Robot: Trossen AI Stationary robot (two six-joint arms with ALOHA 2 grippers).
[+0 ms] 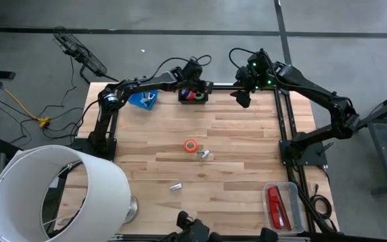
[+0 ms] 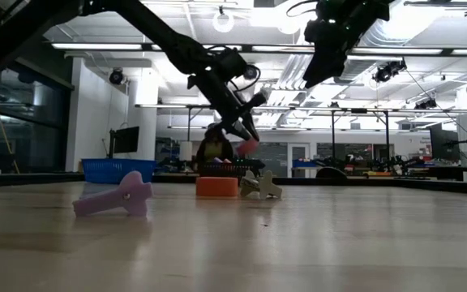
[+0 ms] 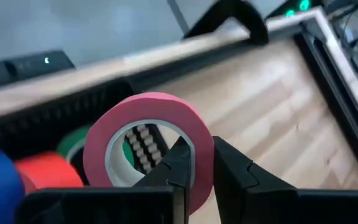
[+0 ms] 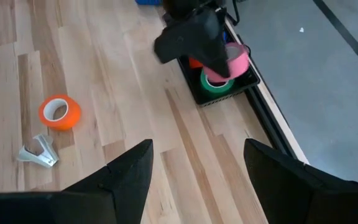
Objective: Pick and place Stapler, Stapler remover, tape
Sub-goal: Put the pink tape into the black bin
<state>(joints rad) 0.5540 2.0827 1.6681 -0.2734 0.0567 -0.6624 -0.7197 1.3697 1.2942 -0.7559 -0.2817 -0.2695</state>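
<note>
My left gripper [image 3: 201,148] is shut on a pink tape roll [image 3: 148,109] and hovers over a black basket [image 1: 193,97] at the table's far edge. Green [image 4: 216,84], red [image 3: 45,171] and blue rolls lie in the basket. An orange tape roll [image 1: 191,145] lies flat mid-table, with a silvery staple remover [image 1: 204,155] beside it and another [image 1: 175,187] nearer the near edge. The red stapler [image 1: 276,205] lies in a clear tray at the near right corner. My right gripper [image 4: 197,152] is open, raised near the far right edge and touching nothing. My left gripper pinches the pink tape roll's wall [image 3: 197,134]: one finger [image 3: 178,167] is inside the ring and the other [image 3: 235,171] is outside. The fingers slant down from above. The roll is lifted clear and stands on edge above the basket [image 4: 219,93].
A blue tray [image 1: 143,99] sits left of the black basket. A large white lampshade [image 1: 52,191] fills the near left corner. The clear tray [image 1: 294,195] sits at the near right. Dark frame rails [image 1: 282,121] run along the right side. Bare wood lies between.
</note>
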